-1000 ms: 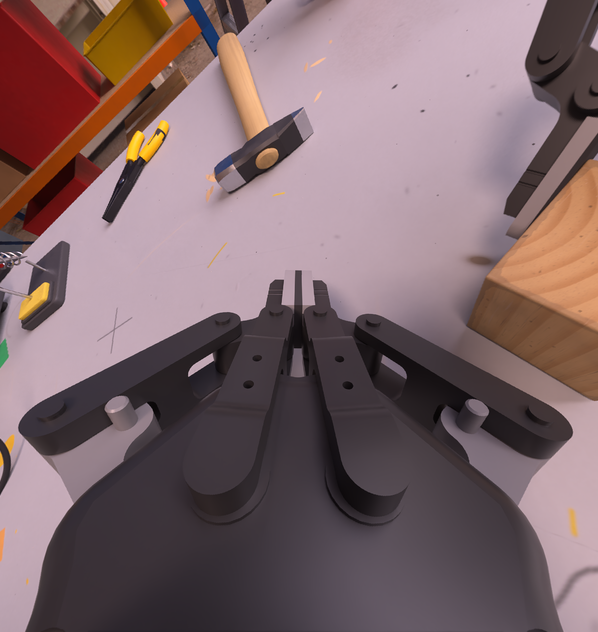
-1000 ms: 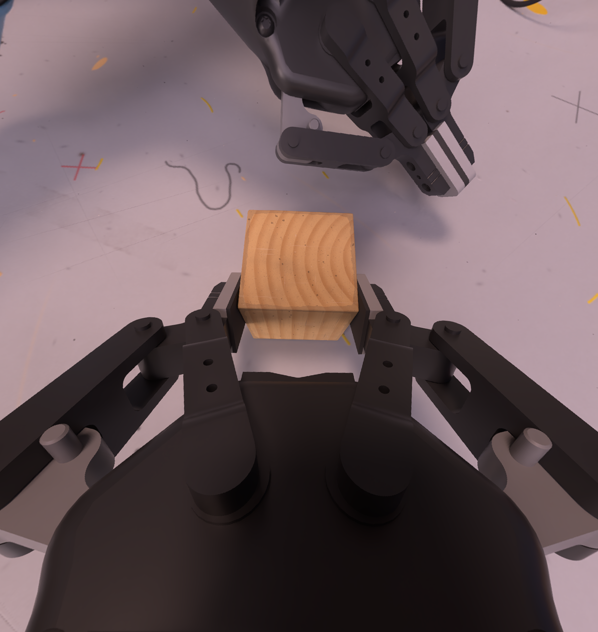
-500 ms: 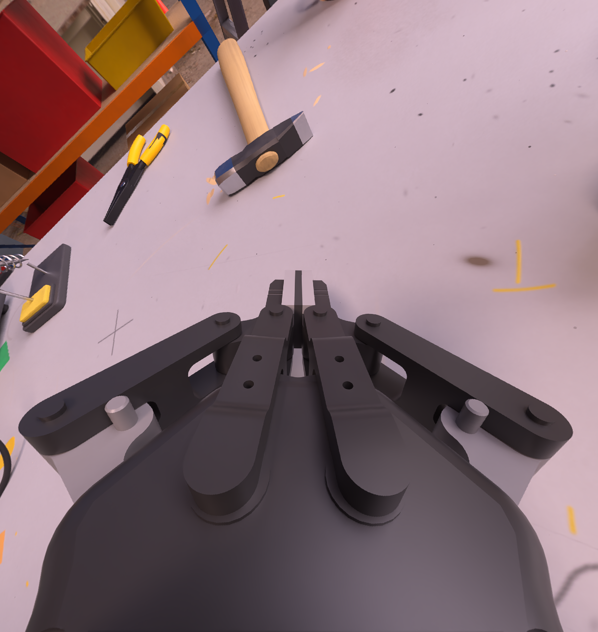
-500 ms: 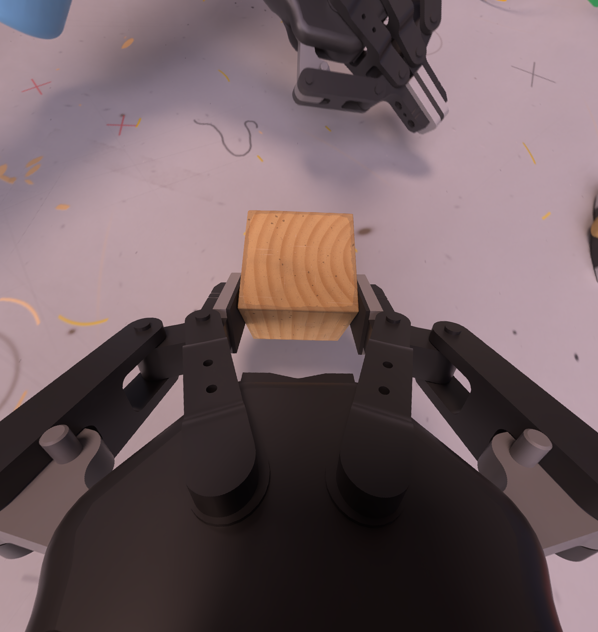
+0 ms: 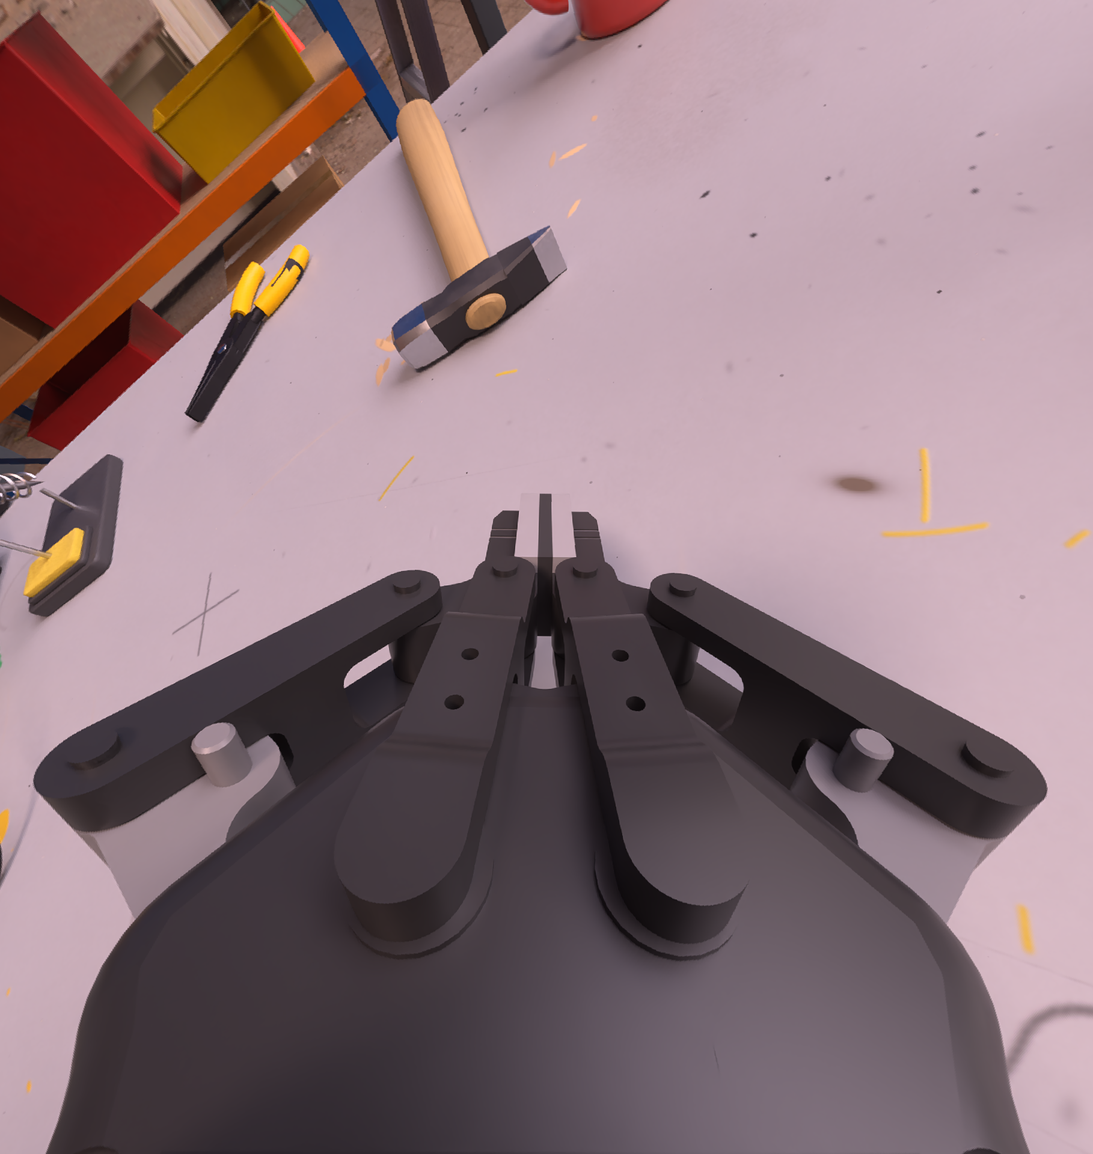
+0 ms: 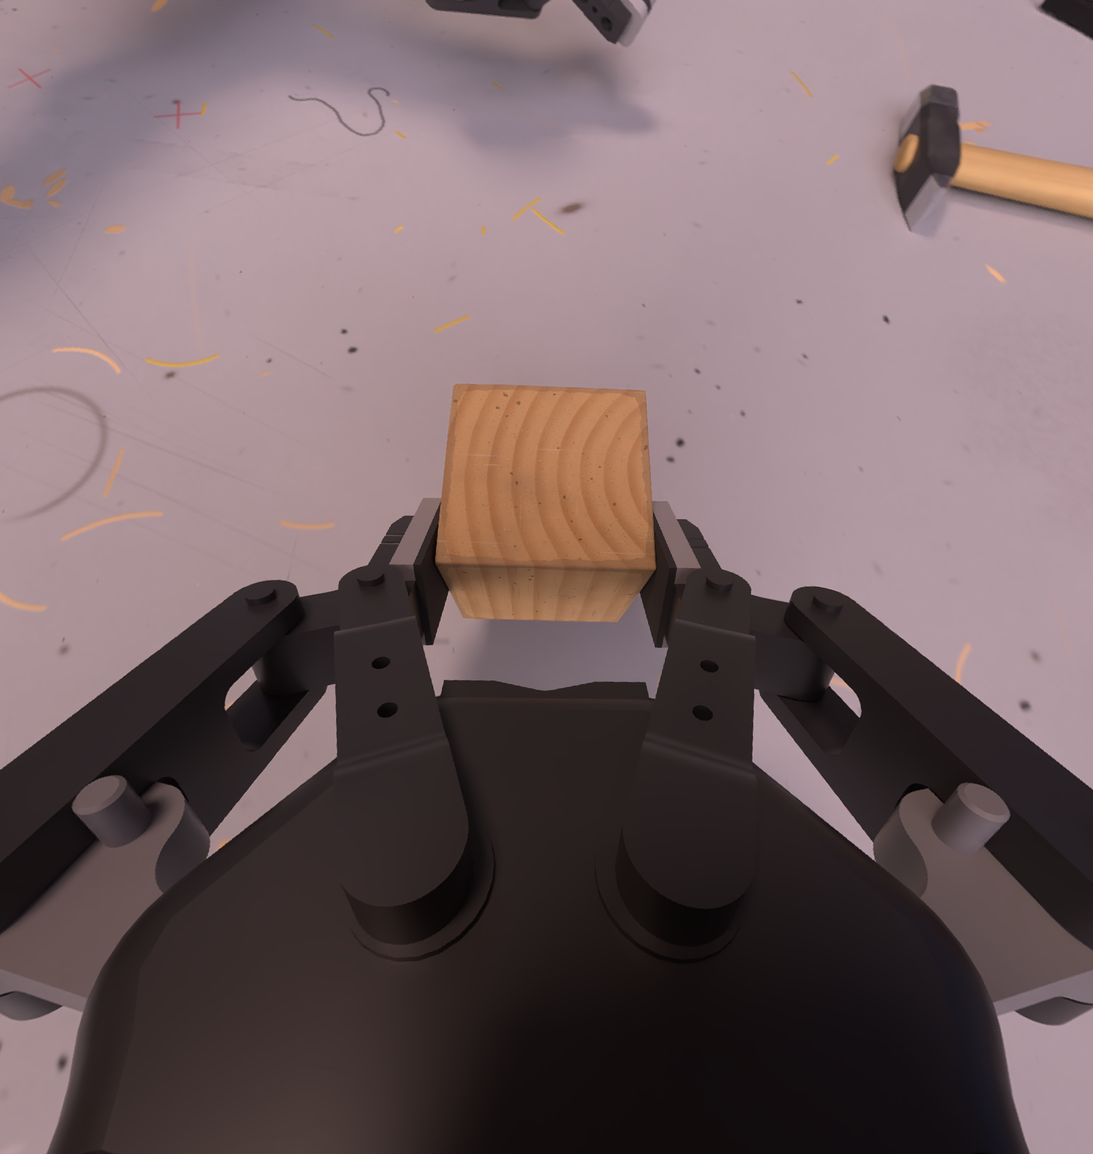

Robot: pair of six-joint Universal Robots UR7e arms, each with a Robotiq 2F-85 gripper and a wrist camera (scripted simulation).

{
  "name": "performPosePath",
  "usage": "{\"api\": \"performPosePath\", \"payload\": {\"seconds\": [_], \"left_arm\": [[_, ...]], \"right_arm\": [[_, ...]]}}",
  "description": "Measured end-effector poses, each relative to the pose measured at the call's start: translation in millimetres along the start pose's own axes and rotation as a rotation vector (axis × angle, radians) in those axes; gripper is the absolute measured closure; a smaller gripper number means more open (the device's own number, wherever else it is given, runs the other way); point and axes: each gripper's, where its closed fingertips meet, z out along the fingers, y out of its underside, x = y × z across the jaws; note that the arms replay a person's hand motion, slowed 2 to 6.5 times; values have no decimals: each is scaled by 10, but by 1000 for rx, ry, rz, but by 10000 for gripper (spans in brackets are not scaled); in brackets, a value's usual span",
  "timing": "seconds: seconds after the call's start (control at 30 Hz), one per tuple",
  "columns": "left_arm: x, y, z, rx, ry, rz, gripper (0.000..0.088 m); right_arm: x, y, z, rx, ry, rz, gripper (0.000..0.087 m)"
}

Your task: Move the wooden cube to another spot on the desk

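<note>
Pinching the wooden cube (image 6: 545, 493) between both pads, right tool (image 6: 545, 562) carrying it clear above the pale desk (image 6: 781, 437), shadow below. Left tool (image 5: 544, 524) pressed together on nothing, low over the desk (image 5: 750, 374). Ahead of it a hammer (image 5: 469, 275), yellow-handled pliers (image 5: 244, 331) near the edge.

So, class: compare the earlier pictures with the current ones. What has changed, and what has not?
The right end effector carried the wooden cube away from the left end effector, out of the left wrist view; the hammer entered the right view. No grasp or release. Unchanged: the right stays shut on the cube, the left shut and empty.
</note>
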Motion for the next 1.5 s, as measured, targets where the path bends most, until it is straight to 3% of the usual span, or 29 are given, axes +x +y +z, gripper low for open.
{"api": "performPosePath", "payload": {"seconds": [0.23, 0.43, 0.63, 0.83, 1.03, 1.17, 1.3, 1.5], "left_arm": [[1, -12, -18, 11, 9, -16, 877], [8, -14, -27, 10, 20, -9, 877], [2, -38, -88, 16, 38, 9, 877], [-9, -113, -209, 60, 66, -10, 726], [85, -213, -361, 97, 145, -52, 562], [120, -165, -487, 84, 166, -26, 440], [140, -186, -673, 112, 200, -7, 351], [425, -178, -968, 133, 348, 34, 216]], "right_arm": [[92, 225, -299, 11, 33, 38, 357], [100, 445, -307, -44, 42, 40, 357], [93, 472, -284, -56, 39, 27, 360], [83, 459, -264, -46, 35, 23, 360], [75, 454, -257, -36, 30, 28, 358], [84, 452, -256, -37, 39, 29, 132], [72, 478, -257, -49, 34, 28, 102], [60, 495, -259, -52, 23, 32, 126]]}}
